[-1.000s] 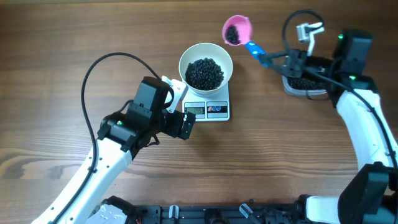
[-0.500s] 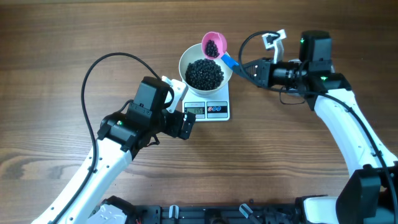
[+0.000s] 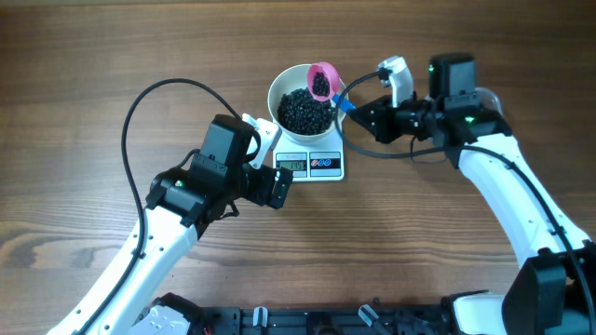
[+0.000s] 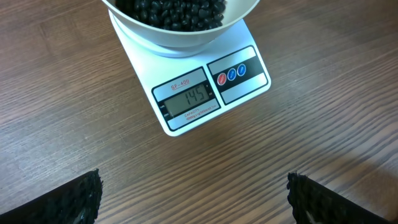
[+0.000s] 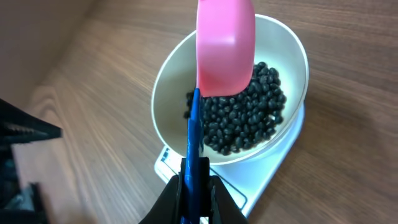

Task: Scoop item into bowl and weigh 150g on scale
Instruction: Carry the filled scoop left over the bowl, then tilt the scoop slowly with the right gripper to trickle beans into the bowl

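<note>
The white bowl (image 3: pixel 277 93) stands on the scale (image 3: pixel 326 166) and holds a heap of black beans, the item (image 3: pixel 303 112). My right gripper (image 3: pixel 358 115) is shut on the blue handle (image 3: pixel 342 101) of a pink scoop (image 3: pixel 321 80), which is tilted over the bowl's right rim with beans in it. In the right wrist view the scoop (image 5: pixel 225 46) hangs over the item (image 5: pixel 249 121), and the gripper (image 5: pixel 194 193) clamps the handle (image 5: pixel 191 140). My left gripper (image 4: pixel 194 202) is open in front of the scale (image 4: pixel 245 93), whose display (image 4: pixel 188 102) reads 145.
The left arm's black cable (image 3: pixel 140 112) loops over the wooden table at the left. A dark rail (image 3: pixel 326 321) runs along the front edge. The right arm (image 3: pixel 512 195) stretches from the front right towards the bowl.
My right arm has swung left, carrying the scoop from the right side of the table to above the bowl's right rim, now tilted. The left arm has not moved.
</note>
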{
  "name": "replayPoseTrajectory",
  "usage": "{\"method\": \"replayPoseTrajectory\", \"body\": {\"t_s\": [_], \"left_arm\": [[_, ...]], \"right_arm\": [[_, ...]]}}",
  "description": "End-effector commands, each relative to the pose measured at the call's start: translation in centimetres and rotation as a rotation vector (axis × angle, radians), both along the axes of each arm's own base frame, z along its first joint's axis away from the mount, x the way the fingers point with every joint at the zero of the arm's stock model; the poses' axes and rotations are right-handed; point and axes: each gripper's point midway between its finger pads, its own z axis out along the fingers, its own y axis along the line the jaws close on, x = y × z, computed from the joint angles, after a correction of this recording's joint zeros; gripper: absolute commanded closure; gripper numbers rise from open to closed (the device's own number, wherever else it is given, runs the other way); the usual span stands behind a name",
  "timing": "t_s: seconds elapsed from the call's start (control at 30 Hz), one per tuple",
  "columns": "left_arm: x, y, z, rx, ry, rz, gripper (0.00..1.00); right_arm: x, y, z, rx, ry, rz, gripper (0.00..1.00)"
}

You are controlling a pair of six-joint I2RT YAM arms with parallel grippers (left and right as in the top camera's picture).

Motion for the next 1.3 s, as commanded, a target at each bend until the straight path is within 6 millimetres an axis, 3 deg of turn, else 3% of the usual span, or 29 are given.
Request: {"method": "replayPoseTrajectory", "body": {"t_s": [0.0,0.67,1.27], "left_arm": [[0.4,-0.2,0.6,-0.002,-0.018,0.003,0.0],[0.4,-0.2,0.6,-0.002,-0.018,0.003,0.0],[0.4,-0.2,0.6,-0.003,-0.017,0.002,0.0]], "right_arm": [[0.5,-0.2,-1.3,-0.105,-0.048,0.003,0.96],[0.7,-1.4,-2.3,-0.242,-0.13,0.05,0.96],[0.5,0.7,-0.6,-0.141,-0.174,0.108,0.96]]}}
